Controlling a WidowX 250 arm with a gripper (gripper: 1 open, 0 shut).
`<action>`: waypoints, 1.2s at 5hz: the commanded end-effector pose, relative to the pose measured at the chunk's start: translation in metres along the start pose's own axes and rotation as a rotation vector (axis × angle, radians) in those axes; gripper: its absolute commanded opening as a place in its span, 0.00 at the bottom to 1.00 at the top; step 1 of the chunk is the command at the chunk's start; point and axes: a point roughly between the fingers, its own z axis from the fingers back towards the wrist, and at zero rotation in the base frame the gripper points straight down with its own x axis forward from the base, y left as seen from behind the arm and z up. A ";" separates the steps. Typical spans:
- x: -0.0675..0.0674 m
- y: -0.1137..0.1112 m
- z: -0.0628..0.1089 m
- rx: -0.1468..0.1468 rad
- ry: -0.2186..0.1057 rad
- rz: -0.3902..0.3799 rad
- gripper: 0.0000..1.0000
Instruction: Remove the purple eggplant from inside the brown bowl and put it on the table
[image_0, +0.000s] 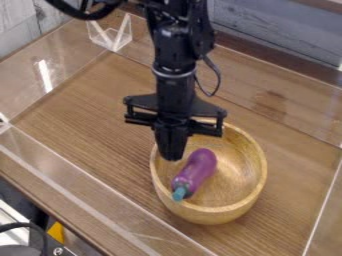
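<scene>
clear angular stand (110, 32) near the far left corner, and yellow object (56, 231) beside dark cable (24, 228) at lower left.

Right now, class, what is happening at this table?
A robot arm is working over the table, its closed gripper down at the far-left part of the brown bowl. The purple eggplant lies inside the bowl, beside the gripper and not in its grasp. So the eggplant is not yet out on the table.
</scene>
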 end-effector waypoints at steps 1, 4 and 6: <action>0.003 -0.008 0.013 -0.007 -0.050 0.024 1.00; -0.006 -0.007 0.023 0.015 -0.060 0.055 0.00; -0.021 -0.002 0.029 0.029 -0.069 0.165 0.00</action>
